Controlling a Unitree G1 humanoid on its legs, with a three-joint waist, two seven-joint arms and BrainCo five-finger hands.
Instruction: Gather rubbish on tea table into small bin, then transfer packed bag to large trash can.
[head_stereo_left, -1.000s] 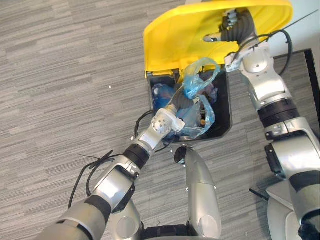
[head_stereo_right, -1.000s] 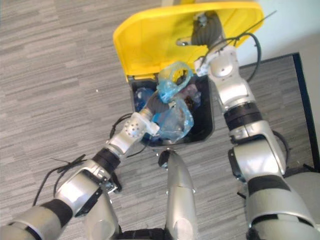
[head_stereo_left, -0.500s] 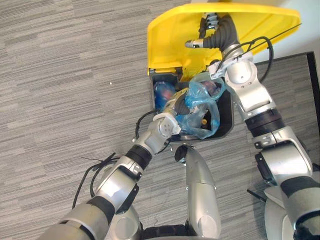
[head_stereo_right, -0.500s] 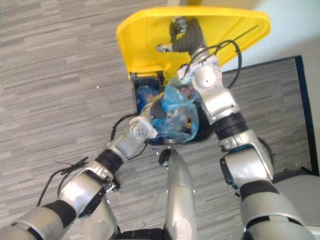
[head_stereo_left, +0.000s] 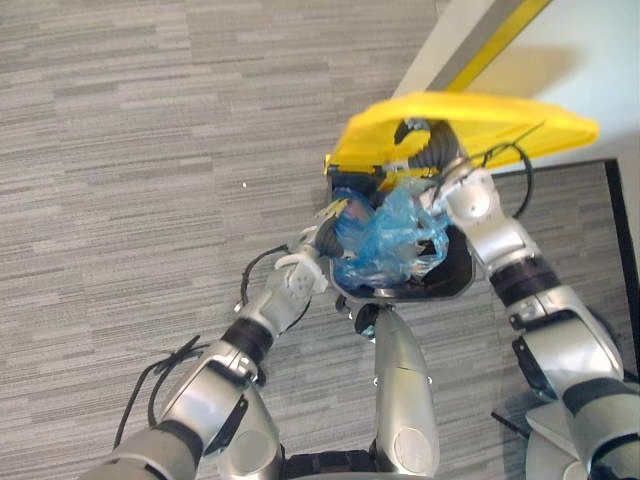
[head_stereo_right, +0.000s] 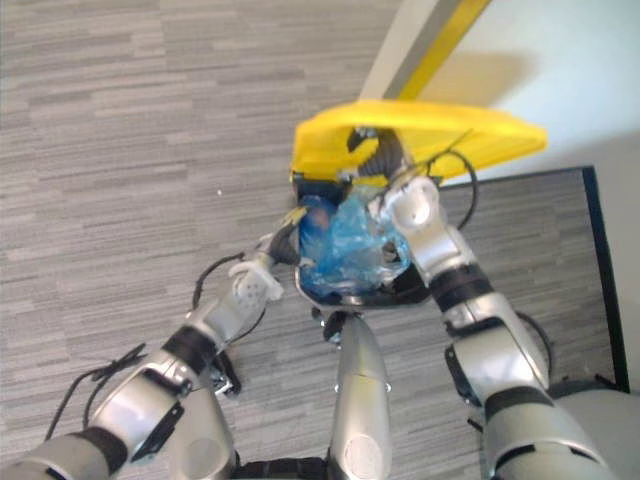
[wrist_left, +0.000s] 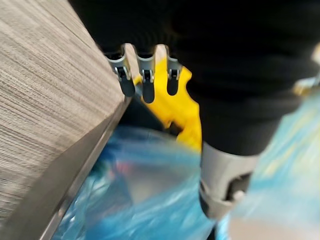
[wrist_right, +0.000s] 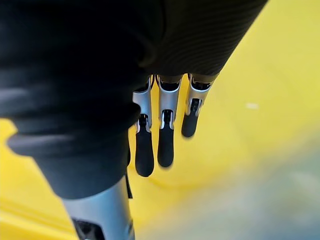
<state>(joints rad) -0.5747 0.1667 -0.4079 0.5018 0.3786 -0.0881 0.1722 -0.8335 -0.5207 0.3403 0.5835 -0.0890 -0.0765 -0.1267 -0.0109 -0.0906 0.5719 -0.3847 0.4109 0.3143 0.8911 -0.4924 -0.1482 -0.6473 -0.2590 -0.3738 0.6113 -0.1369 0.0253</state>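
Props the yellow lid (head_stereo_left: 500, 120) of the black trash can (head_stereo_left: 455, 285) half up with the right hand (wrist_right: 160, 135), fingers straight and flat against the underside, the hand mostly tucked under the lid in the head views. Reaches the left hand (wrist_left: 145, 75) in at the can's left rim near the hinge, fingers straight and released, in plain view beside the blue bag (head_stereo_left: 385, 240). Leaves that bag bulging from the can's mouth, its bottom sunk out of sight and its contents too blurred to name.

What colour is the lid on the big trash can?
Yellow. The lid shows best in the left eye view.
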